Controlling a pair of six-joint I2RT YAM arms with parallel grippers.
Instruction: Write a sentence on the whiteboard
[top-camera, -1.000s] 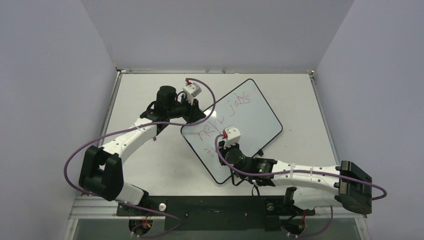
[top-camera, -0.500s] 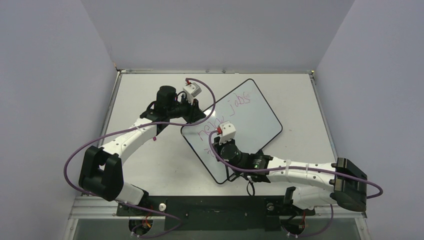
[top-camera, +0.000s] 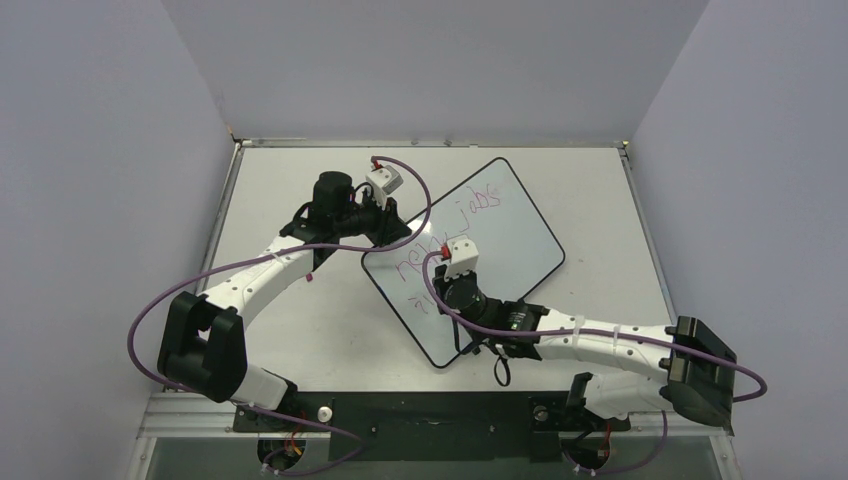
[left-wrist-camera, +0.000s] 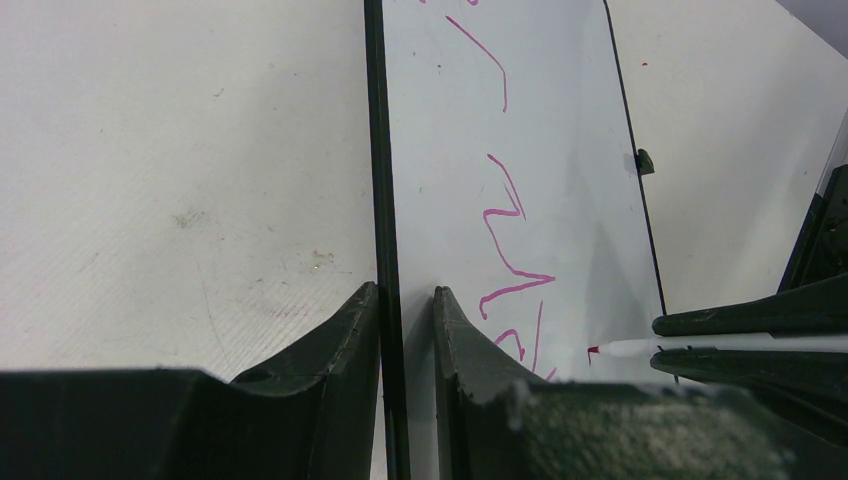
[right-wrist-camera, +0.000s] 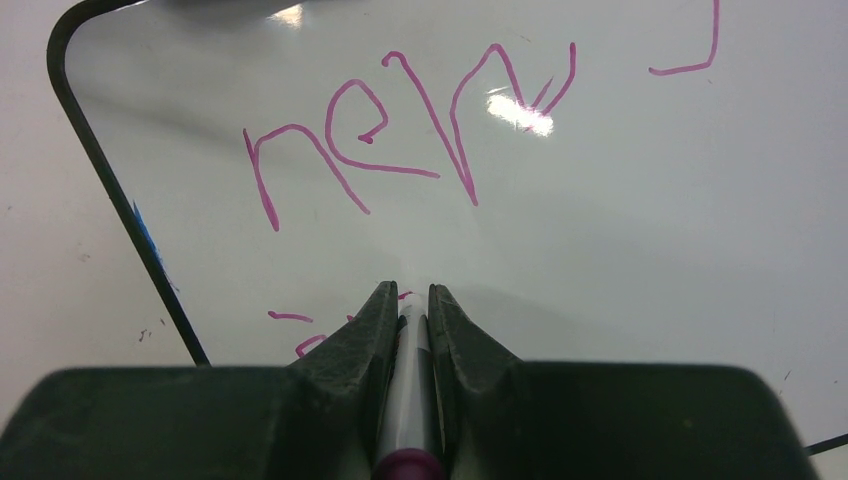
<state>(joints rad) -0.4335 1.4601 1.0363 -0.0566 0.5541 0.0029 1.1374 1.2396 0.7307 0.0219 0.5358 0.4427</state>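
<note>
The white-and-black left arm (top-camera: 265, 272) reaches forward and rightward, its black two-finger left gripper (left-wrist-camera: 405, 296) pinched on the thin black-framed edge of the glossy white whiteboard (left-wrist-camera: 560, 150). The matching white-and-black right arm (top-camera: 600, 345) stretches leftward, elbow low, its black right gripper (right-wrist-camera: 407, 296) clamped around a slim white marker pen (right-wrist-camera: 409, 395)

the right tool (right-wrist-camera: 406, 290) has slid its marker (right-wrist-camera: 410, 400) farther across the whiteboard (right-wrist-camera: 600, 200).
</note>
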